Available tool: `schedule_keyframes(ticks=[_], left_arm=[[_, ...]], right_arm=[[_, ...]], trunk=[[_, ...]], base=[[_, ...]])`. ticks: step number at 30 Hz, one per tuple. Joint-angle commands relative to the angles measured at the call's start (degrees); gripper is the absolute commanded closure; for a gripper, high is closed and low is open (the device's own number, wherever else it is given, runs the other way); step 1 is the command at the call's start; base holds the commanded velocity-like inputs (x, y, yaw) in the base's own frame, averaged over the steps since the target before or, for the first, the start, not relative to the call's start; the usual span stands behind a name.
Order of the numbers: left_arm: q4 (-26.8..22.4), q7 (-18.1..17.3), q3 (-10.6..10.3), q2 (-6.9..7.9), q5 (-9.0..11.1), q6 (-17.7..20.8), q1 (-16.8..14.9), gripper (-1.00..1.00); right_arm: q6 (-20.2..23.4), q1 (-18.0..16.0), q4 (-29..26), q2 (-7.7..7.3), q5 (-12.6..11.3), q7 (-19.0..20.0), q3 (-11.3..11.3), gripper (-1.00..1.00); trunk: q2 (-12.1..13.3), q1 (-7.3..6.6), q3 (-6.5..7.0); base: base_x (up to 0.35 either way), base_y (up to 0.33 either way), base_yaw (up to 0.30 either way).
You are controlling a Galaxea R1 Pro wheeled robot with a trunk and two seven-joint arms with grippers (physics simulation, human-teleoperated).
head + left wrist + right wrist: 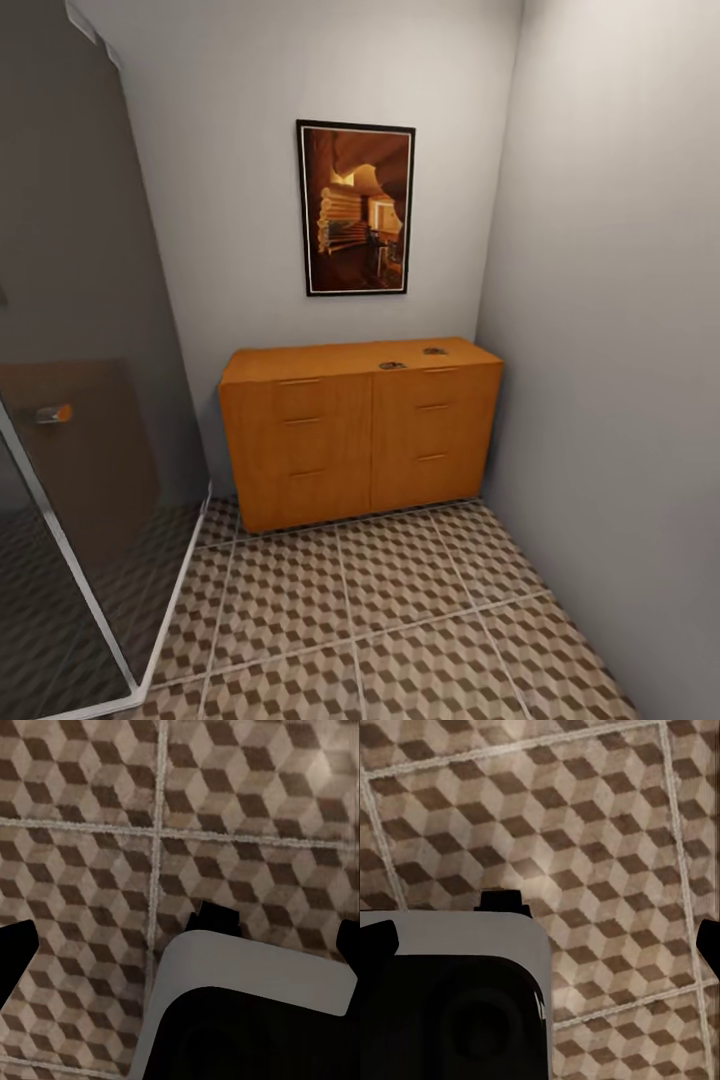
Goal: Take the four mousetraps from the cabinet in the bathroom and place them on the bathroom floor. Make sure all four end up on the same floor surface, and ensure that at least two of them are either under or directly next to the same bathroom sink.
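Note:
The orange-brown cabinet point(360, 440) stands against the far wall with all its drawers closed. Two mousetraps rest on its top near the right end, one point(392, 365) closer to the front edge and one point(434, 351) behind it; at this distance they show as small dark shapes. The cube-patterned bathroom floor point(400, 620) stretches from me to the cabinet. My left gripper point(180, 945) hangs open above the floor tiles point(90, 810), with dark fingertips point(16, 952) at the picture's edges. My right gripper point(544, 943) is likewise open over the floor point(585, 810), holding nothing.
A glass shower enclosure point(70, 420) with a white frame runs along the left. A grey wall point(620, 350) closes the right side. A framed picture point(356, 208) hangs above the cabinet. Part of my own grey and black body point(247, 1020) shows under both wrists.

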Motion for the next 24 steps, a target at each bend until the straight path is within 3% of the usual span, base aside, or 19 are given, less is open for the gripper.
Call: schedule_keyframes(ticks=[1, 24], left_arm=[[0.02, 0.15, -0.49, 0.00, 0.46, -0.15, -0.03, -1.00], [0.02, 0.15, -0.49, 0.00, 0.46, -0.22, -0.03, -1.00]], right_arm=[[-0.32, -0.08, 0.19, -0.02, 0.61, -0.19, -0.48, -1.00], [-0.32, -0.10, 0.19, -0.04, 0.65, -0.19, -0.48, -1.00]], trunk=[[-0.03, 0.03, -0.06], [-0.03, 0.03, -0.06]], base=[[0.297, -0.146, 0.000], [0.297, -0.146, 0.000]])
